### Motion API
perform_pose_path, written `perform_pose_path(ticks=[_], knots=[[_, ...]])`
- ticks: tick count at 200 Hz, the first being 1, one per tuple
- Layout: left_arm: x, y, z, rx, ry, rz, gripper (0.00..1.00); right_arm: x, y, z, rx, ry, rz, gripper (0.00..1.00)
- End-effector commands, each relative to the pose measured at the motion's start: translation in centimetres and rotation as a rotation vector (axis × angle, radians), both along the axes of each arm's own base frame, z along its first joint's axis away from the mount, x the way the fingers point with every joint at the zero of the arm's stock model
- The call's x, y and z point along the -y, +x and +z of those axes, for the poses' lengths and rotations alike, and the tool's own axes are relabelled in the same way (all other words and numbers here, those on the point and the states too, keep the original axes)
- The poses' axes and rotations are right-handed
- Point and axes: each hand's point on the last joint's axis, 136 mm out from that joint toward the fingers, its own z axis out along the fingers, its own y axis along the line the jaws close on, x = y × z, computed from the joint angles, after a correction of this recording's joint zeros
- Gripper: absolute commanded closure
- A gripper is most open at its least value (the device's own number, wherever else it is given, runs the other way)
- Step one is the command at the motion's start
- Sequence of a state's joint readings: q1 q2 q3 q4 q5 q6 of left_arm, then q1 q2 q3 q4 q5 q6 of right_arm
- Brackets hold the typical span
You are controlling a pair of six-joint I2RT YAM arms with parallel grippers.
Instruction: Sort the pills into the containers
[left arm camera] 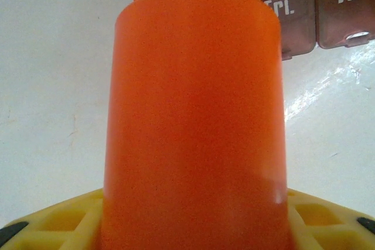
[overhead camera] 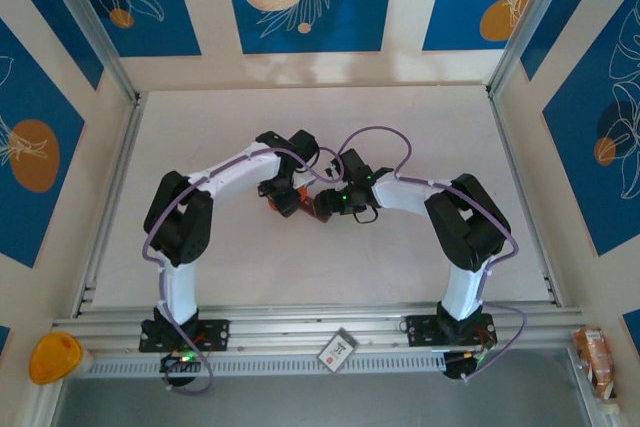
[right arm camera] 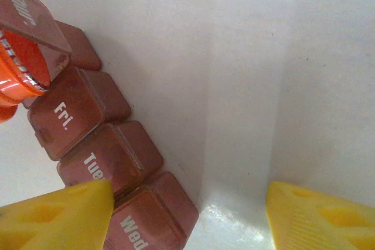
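Two hands meet at the middle of the counter point(overhead camera: 420, 127): the left hand point(overhead camera: 287, 197) clamps the orange bottle point(left arm camera: 193, 115), its mouth pointing at the open-lidded end of the containers point(right arm camera: 99, 139), whose row runs toward the wide, empty right hand point(right arm camera: 187, 215), one finger point(right arm camera: 58, 215) beside them.

Worktop point(overhead camera: 300, 282): pale, flat, faint gloss. Lying on it near centre: containers point(right arm camera: 79, 109), a reddish-brown row of joined square compartments. Lids marked Fri., Tue., Wed. are shut; one further lid is raised.
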State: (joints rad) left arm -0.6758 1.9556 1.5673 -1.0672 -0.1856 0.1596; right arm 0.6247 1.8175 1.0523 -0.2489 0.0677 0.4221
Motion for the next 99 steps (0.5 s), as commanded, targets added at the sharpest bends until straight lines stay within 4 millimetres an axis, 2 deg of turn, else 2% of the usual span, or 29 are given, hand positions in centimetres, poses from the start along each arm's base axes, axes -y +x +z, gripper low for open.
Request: perform_pose_path(ticks=[1, 49, 99], knots=[[-0.89, -0.82, -0.44, -0.045, 0.073, -0.024, 1.00, 1.76, -3.77, -4.31, -0.142, -0.123, 0.015, 0.30], [-1.24, -0.90, -0.04, -0.043, 0.088, -0.033, 1.00, 1.63, -3.76, -4.39, -0.145, -0.122, 0.013, 0.30], [-1.23, -0.76, -0.47, -0.045, 0.095, -0.032, 1.00, 1.70, -3.82, -4.33, -0.142, -0.126, 0.012, 0.30]])
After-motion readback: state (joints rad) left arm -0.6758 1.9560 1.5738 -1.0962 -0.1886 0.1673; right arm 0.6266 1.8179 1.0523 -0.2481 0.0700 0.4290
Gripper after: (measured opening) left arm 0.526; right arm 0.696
